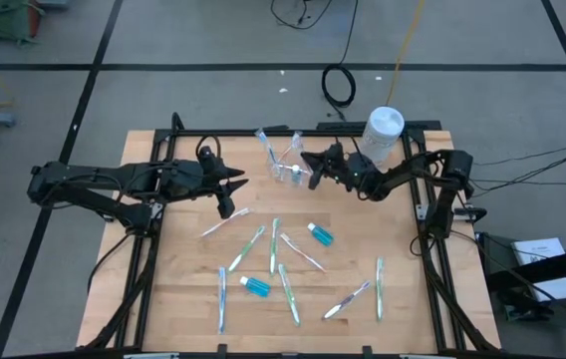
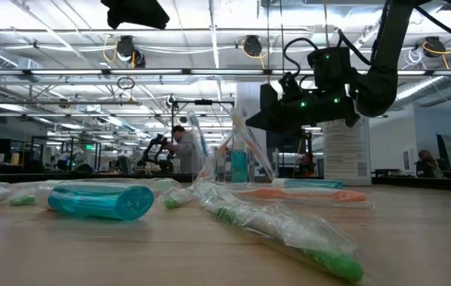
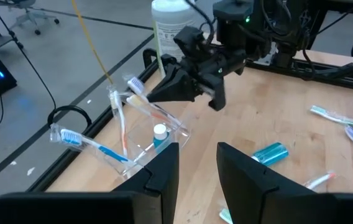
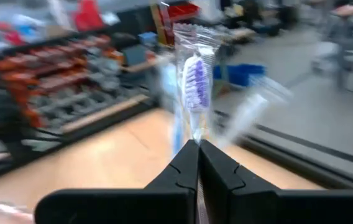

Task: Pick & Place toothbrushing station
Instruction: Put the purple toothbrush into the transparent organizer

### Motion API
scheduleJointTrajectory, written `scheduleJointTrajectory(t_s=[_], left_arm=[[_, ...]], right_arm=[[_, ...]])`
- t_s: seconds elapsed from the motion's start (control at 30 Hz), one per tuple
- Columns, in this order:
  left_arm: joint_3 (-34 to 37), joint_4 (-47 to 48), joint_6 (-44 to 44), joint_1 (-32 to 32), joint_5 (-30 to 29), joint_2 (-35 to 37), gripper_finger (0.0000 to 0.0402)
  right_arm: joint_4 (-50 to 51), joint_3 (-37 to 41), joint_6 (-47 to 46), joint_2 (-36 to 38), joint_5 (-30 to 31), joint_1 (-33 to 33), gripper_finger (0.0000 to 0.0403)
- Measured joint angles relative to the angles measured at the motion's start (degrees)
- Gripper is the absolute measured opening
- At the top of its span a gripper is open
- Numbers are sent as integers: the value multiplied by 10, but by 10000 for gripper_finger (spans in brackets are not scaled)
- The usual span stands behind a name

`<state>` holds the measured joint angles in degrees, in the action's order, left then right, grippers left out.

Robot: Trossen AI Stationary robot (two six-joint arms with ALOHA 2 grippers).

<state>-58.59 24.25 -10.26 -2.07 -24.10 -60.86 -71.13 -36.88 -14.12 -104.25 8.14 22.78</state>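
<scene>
At the back of the counter (image 1: 183,299), the right claw (image 1: 311,170) is pinched tight on a wrapped purple toothbrush (image 4: 195,84), right beside the clear cup (image 1: 285,168). It looks like the dropping-in step. Next it should let go so the brush rests in the cup. The left claw (image 1: 231,191) waits nearby, open and empty. More brushes (image 1: 288,289) lie flat out front.

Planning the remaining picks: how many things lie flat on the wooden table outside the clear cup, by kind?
Slim wrapped toothbrushes: 8
Short blue white-capped tubes: 2
Total: 10
Not counted: the purple-bristled toothbrush held in the right gripper.
</scene>
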Motion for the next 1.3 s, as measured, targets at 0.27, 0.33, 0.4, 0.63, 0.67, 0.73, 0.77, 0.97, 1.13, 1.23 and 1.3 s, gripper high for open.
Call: scheduleJointTrajectory(t_s=[0.27, 0.33, 0.4, 0.63, 0.67, 0.73, 0.77, 0.97, 1.13, 1.23, 1.3], left_arm=[[0, 1, 0, 0, 1, 0, 115], [0, 2, 0, 0, 1, 0, 115], [0, 7, 1, 0, 1, 0, 115], [0, 22, 7, 0, 2, 0, 115], [0, 23, 7, 0, 2, 0, 115], [0, 25, 7, 0, 2, 0, 115], [0, 27, 7, 0, 2, 0, 115], [0, 27, 7, 0, 2, 0, 115], [0, 27, -5, 0, 2, 0, 115], [0, 27, -6, 0, 2, 0, 115], [0, 27, -7, 0, 2, 0, 115]], right_arm=[[9, 0, -4, 0, 89, -17, 0], [12, 0, 1, 0, 117, -24, 0], [16, 0, 16, 0, 135, -30, 0], [32, 0, 37, 0, 184, -58, 0], [38, 0, 45, 0, 191, -60, 0], [49, 0, 58, 0, 192, -61, 2], [57, 0, 57, 1, 192, -61, 5], [87, 0, 40, 12, 189, -63, 37], [115, 0, 44, 49, 190, -72, 70], [164, 0, 66, 85, 190, -78, 87], [210, 0, 76, 117, 190, -84, 95]])
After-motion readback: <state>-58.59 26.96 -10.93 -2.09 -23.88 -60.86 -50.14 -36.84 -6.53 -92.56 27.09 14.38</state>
